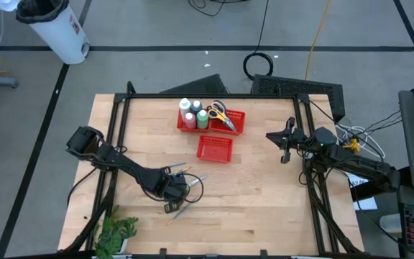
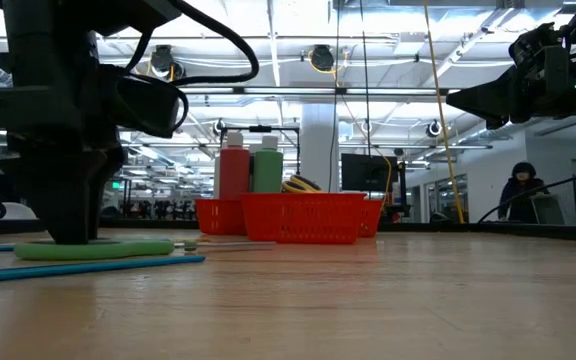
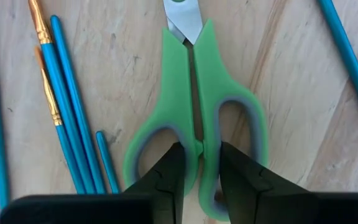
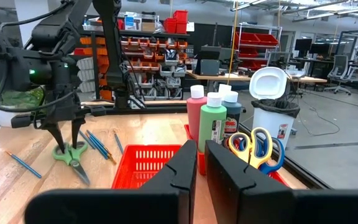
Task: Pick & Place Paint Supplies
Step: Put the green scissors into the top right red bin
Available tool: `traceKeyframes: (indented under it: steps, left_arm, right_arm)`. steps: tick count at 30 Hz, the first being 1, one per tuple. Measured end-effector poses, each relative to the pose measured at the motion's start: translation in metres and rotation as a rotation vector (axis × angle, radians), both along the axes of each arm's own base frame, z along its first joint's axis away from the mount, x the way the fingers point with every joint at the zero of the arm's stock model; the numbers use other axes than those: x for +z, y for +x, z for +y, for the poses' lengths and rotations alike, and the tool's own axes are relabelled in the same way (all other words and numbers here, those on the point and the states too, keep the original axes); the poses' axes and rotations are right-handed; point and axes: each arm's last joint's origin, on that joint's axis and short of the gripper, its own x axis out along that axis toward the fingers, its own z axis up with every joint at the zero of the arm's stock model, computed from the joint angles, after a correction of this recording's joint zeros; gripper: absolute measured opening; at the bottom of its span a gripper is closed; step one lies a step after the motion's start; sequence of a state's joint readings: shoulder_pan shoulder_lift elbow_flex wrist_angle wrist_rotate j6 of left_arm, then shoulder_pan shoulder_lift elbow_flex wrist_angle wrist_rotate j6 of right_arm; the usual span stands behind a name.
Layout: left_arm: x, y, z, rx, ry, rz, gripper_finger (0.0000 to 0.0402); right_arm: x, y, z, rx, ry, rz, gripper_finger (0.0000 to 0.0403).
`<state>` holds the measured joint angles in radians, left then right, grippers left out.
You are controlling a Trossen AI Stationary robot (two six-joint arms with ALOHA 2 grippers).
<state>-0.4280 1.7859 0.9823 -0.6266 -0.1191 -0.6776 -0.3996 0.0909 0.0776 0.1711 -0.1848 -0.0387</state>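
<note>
The left hand (image 3: 197, 171) is down on the bench (image 1: 264, 194), its two fingers pinching the middle of the green scissors (image 3: 194, 112) that lie flat beside the blue brushes (image 3: 73, 124). The right hand (image 1: 286, 140) hangs clenched and empty near the far red basket (image 1: 237, 121).

Colours on table:
Green scissors (image 3: 194, 106) with grey-lined handles; blue brushes (image 3: 73, 118) tipped orange; red baskets (image 4: 143, 163); pink bottle (image 4: 195, 115), green bottle (image 4: 212, 127), white caps; yellow-and-blue scissors (image 4: 257, 146) seen.

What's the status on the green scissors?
Left gripper shut on green scissors, flat on table. Right gripper shut, idle. Brushes alongside.
</note>
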Motion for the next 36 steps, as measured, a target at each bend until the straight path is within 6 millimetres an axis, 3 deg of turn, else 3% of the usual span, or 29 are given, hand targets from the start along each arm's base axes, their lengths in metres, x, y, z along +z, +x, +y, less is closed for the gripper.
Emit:
traceKeyframes:
  steps: [22,36]
  left_arm:
    - [0.054,0.024,-0.010,-0.179,0.259,-0.065,0.0078]
    - [0.105,0.046,-0.017,-0.396,0.357,-0.171,0.0078]
  right_arm:
    - [0.000,0.000,0.000,0.000,0.000,0.000,0.0022]
    - [0.000,0.000,0.000,0.000,0.000,0.000,0.0024]
